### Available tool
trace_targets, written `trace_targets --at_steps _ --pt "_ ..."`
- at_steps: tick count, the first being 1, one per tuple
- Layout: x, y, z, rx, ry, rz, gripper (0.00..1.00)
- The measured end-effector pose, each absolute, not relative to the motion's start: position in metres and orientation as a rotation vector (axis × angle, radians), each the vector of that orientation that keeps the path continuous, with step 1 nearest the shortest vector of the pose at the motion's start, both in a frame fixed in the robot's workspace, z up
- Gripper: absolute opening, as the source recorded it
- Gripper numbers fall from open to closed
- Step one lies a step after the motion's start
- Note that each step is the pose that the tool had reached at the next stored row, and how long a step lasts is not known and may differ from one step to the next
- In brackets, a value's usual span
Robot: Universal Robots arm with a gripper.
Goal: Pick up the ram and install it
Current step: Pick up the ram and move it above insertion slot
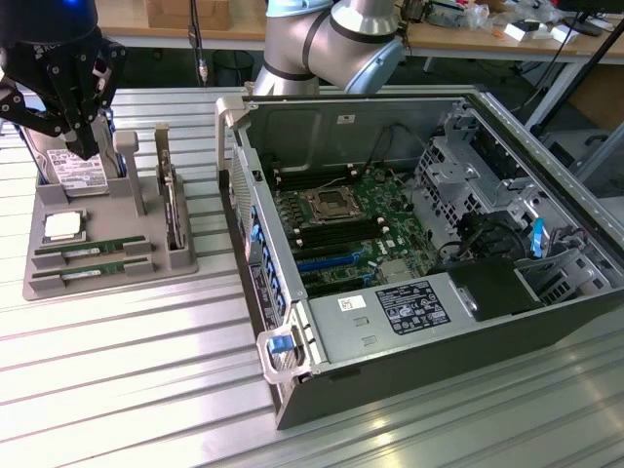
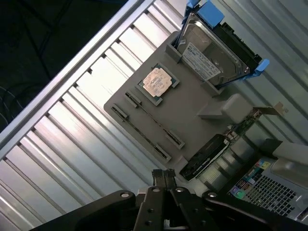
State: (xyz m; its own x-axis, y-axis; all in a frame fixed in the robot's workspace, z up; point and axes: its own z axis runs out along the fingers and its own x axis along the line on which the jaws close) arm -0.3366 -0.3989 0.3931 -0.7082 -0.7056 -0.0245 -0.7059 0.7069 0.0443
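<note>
The pincer (image 1: 89, 146) hangs above the back end of the grey tray (image 1: 109, 255), over the hard drive (image 1: 74, 172) that stands in the tray's rear slot. Its jaws are pressed together, narrow, with nothing between them. It touches nothing on the tray.

The ram (image 1: 83, 252) lies in a long slot at the tray's front end, well apart from the pincer. A second stick (image 1: 80, 274) just like it lies in the next slot, parallel and just beside it. The square processor chip (image 1: 60, 226) sits in the tray between the two sticks and the hard drive. A circuit card (image 1: 174, 210) stands on edge along the tray's side on the exterior view's right.

Beside the tray, on that same side, the open computer case (image 1: 292, 390) lies with its motherboard (image 1: 341, 219) exposed. Tray and case both rest on the ribbed metal counter (image 1: 127, 380).
</note>
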Motion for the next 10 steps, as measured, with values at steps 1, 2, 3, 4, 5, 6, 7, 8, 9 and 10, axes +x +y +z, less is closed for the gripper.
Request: trace_targets --at_steps 1,2,3,4,5,6,7,8,9,10 --pt "-0.3366 -0.3989 0.3931 -1.215 2.890 0.079 0.11" --pt "-0.3366 -0.3989 0.3931 -1.230 2.884 0.079 0.11" --pt "-0.3366 -0.3990 0.3931 -1.263 2.870 0.079 0.11" --pt "-0.3366 -0.3989 0.3930 -1.291 2.859 0.079 0.11" --pt "-0.3366 -0.3989 0.3930 -1.316 2.847 0.079 0.11" --pt "-0.3366 -0.3989 0.3930 -1.349 2.833 0.079 0.11" --pt "-0.3366 -0.3989 0.3930 -1.365 2.825 0.079 0.11" --pt "-0.3366 -0.3989 0.3930 -1.375 2.821 0.079 0.11" --pt "-0.3366 -0.3990 0.3930 -1.386 2.816 0.079 0.11" --pt "-0.3366 -0.3989 0.3930 -1.396 2.811 0.079 0.11"
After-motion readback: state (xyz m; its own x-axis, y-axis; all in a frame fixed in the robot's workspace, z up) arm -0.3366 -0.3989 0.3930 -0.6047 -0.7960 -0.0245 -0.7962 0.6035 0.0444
